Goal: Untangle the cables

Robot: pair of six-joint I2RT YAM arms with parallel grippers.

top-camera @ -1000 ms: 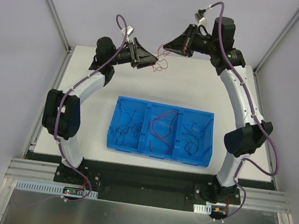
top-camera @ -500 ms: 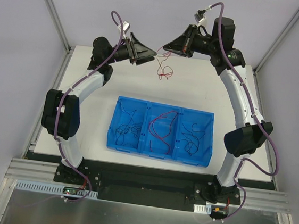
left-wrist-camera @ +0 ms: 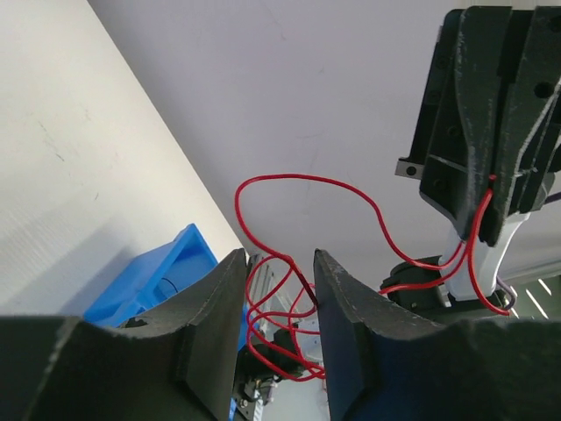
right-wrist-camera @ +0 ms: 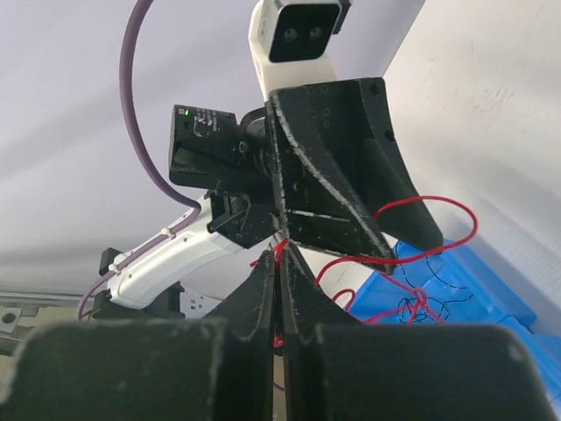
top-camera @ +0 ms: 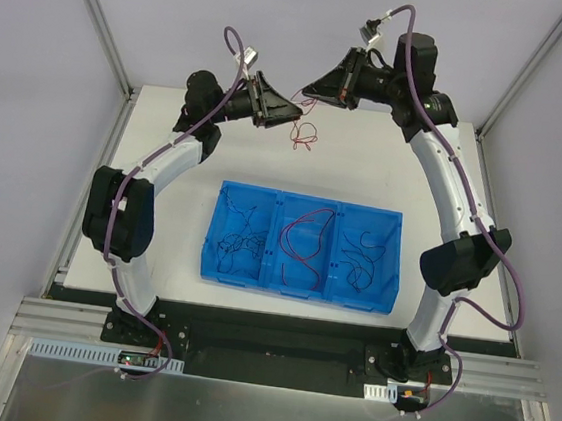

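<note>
Right pincer (right-wrist-camera: 279, 253) clamps the tangled red cable (left-wrist-camera: 298, 176) aloft; left pincer (left-wrist-camera: 279, 263) spread around it. Black cables (top-camera: 238, 241) in tray (top-camera: 297, 293) unsorted.

Left claw (top-camera: 288, 113) started closing around the red cable (top-camera: 306, 136).

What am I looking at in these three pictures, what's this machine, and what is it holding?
Two robot arms, bolted at the near edge of a white table. One picture looks down from above; the other two come from cameras on each wrist, so each shows its own fingers. On the table sits a blue tray with three compartments holding thin loose cables, black and purple. Both arms are raised beyond it. The right gripper is pinched shut on a thin red cable, which hangs in loops and passes between the open fingers of the left gripper.
</note>
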